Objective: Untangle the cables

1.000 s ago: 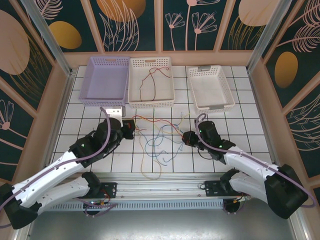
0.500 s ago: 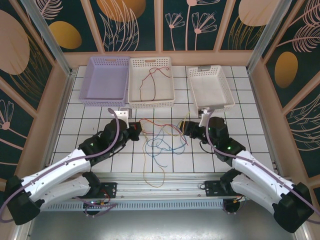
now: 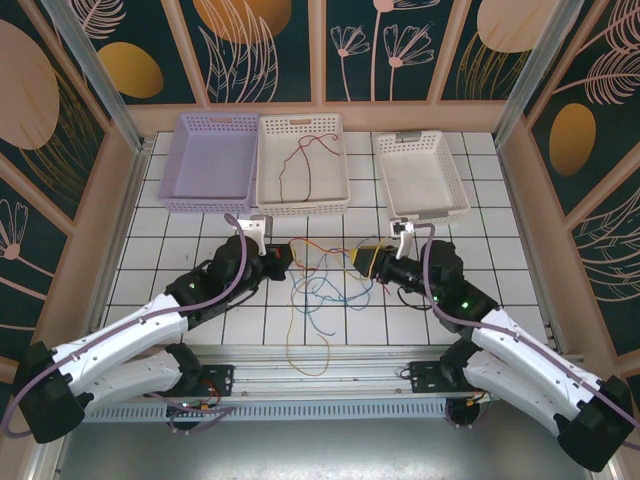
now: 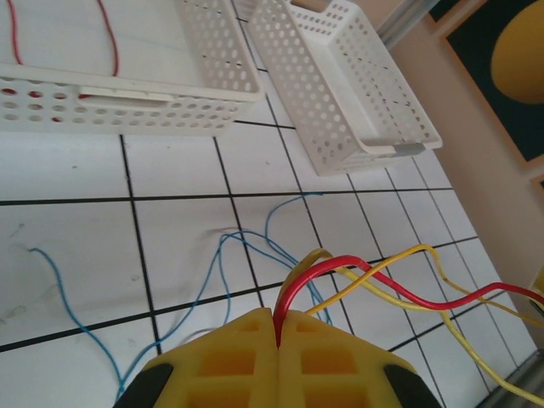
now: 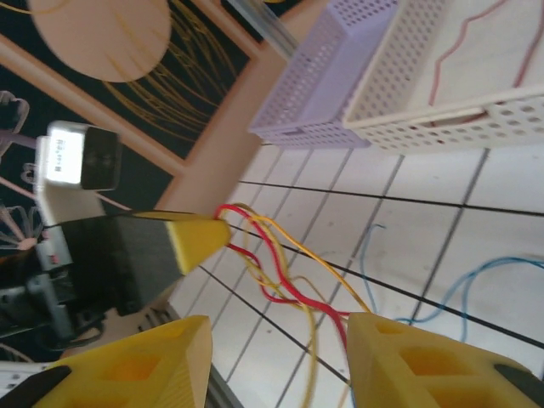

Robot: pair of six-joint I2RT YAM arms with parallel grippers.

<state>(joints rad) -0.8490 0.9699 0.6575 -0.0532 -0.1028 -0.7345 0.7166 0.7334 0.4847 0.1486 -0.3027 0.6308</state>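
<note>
The cables (image 3: 322,282) lie tangled on the white tiles between my two arms: red, yellow-orange and blue strands. My left gripper (image 3: 291,256) is at the tangle's left end and my right gripper (image 3: 366,262) at its right end. In the left wrist view my left gripper (image 4: 278,314) is shut, with a red cable (image 4: 374,279) and a yellow cable (image 4: 399,255) coming out of its seam; a blue cable (image 4: 223,255) lies on the tiles below. My right gripper (image 5: 272,336) stands open, the red cable (image 5: 293,293) and yellow strands passing between its fingers.
Three baskets stand at the back: a lilac basket (image 3: 200,203), a white basket (image 3: 303,208) with another red cable (image 3: 288,170) in it, and a second white basket (image 3: 432,213) on the right. Wooden walls close in both sides.
Both grippers have moved inward, the right one also toward the back, closer to each other. My right gripper has gone from shut to open. My left gripper has stayed shut on the strands.
</note>
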